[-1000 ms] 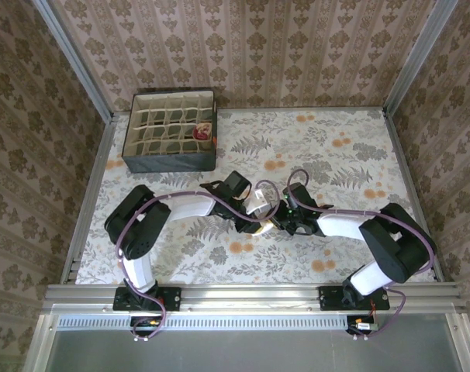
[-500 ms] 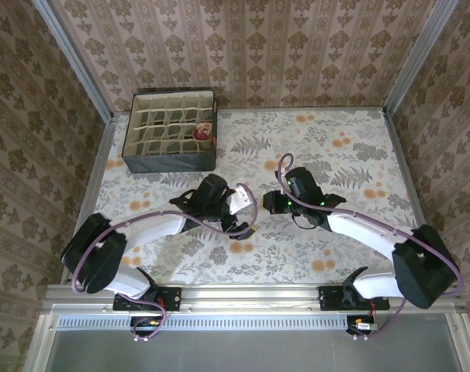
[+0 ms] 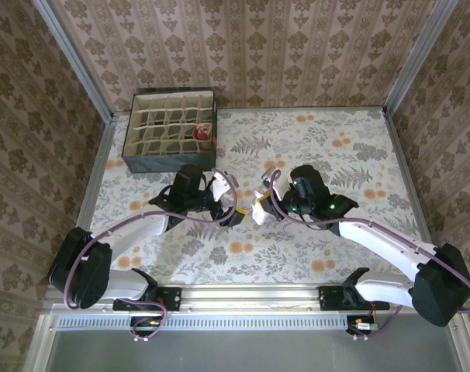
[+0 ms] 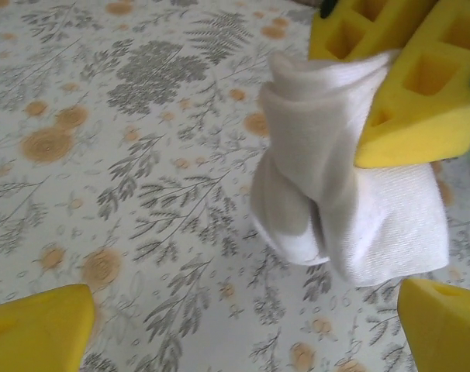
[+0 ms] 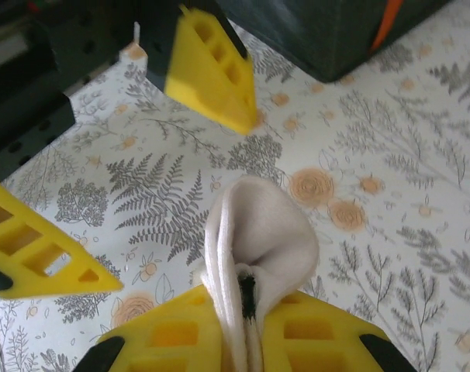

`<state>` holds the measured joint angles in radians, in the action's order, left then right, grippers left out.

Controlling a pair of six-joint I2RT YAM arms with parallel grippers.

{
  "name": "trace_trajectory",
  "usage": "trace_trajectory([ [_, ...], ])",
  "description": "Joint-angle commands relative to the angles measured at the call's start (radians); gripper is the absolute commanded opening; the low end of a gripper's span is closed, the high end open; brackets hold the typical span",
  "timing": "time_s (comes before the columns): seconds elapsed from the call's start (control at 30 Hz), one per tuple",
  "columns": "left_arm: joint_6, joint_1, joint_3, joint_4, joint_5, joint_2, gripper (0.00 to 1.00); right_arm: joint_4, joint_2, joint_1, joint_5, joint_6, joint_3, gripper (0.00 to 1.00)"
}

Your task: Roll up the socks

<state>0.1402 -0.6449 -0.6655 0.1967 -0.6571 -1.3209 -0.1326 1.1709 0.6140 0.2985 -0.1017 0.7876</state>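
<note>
Now aloft: cream sock bundle (image 4: 340, 201), folded into a stubby roll and hanging clear above the table (image 3: 351, 139), near its middle.
Grip: right gripper (image 5: 247, 337) is nearly closed, pinching the bundle's top edge between its yellow fingers.
Facing it: left gripper (image 3: 229, 203) is spread wide and holds nothing, its fingertips low on either side of the bundle and apart from it.
Key relation: the bundle sits straight ahead of the left gripper, between the two arms. Its long axis is roughly upright, with the free end down.
Nearer arm: the right arm has it, and the left looks close enough to take it.
Divided box (image 3: 169, 128): at the far-left corner, on the left arm's side. A reddish rolled item, apparently the other sock (image 3: 205, 132), sits in a cell along its right side.
Likely next: the left gripper closes on the bundle and the right lets go.
</note>
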Motion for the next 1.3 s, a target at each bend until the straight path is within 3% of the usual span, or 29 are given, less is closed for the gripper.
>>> trace_trajectory([
  [0.0, -0.082, -0.029, 0.012, 0.163, -0.078, -0.013, 0.98, 0.006, -0.020, 0.010, 0.034, -0.095, 0.041, 0.00],
  [0.2, -0.170, -0.068, -0.004, 0.306, -0.109, -0.094, 0.96, -0.007, -0.002, 0.035, 0.003, -0.102, 0.072, 0.00],
  [0.47, -0.200, -0.111, -0.051, 0.272, -0.086, -0.122, 0.84, -0.066, 0.067, 0.050, -0.183, -0.018, 0.176, 0.00],
  [0.77, -0.171, -0.122, -0.101, 0.169, 0.069, -0.111, 0.53, -0.089, 0.133, 0.080, -0.255, 0.059, 0.231, 0.00],
  [0.97, -0.101, -0.134, -0.108, 0.112, 0.167, -0.084, 0.24, -0.110, 0.141, 0.084, -0.269, 0.126, 0.250, 0.00],
  [1.13, -0.095, -0.133, -0.104, 0.119, 0.183, -0.078, 0.15, -0.111, 0.153, 0.085, -0.251, 0.173, 0.255, 0.00],
  [1.2, -0.095, -0.130, -0.102, 0.123, 0.185, -0.078, 0.14, -0.113, 0.158, 0.085, -0.242, 0.192, 0.264, 0.06],
  [1.27, -0.099, -0.124, -0.099, 0.127, 0.184, -0.078, 0.12, -0.120, 0.162, 0.085, -0.236, 0.210, 0.279, 0.20],
])
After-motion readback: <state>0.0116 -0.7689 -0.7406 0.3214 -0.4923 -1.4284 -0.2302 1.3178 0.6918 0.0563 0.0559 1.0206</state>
